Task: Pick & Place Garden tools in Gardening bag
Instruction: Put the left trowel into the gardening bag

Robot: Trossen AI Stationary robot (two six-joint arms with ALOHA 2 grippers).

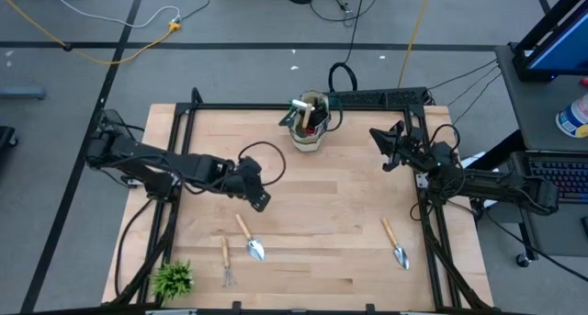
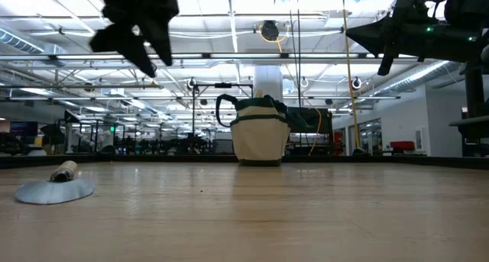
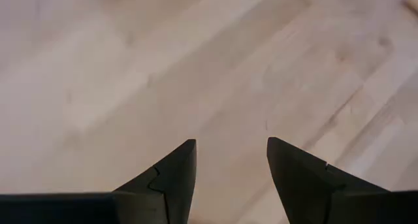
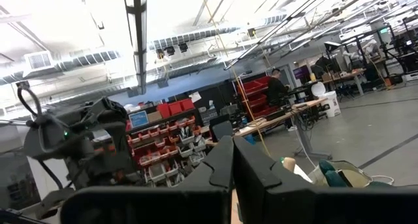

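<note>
The beige gardening bag stands upright at the table's far middle with several tools sticking out of its top; the low view shows its bottom on the wood. A wooden-handled trowel and a small rake lie flat near the front left, and the trowel's blade shows in the low view. A second trowel lies at the front right. My left gripper hovers open above bare wood, just beyond the left trowel's handle, with nothing between its fingers. My right gripper waits shut and raised at the far right.
A small spiky green plant stands at the front left corner. Black frame rails run along the table's sides and back. Bare wood lies between the bag and the tools at the front.
</note>
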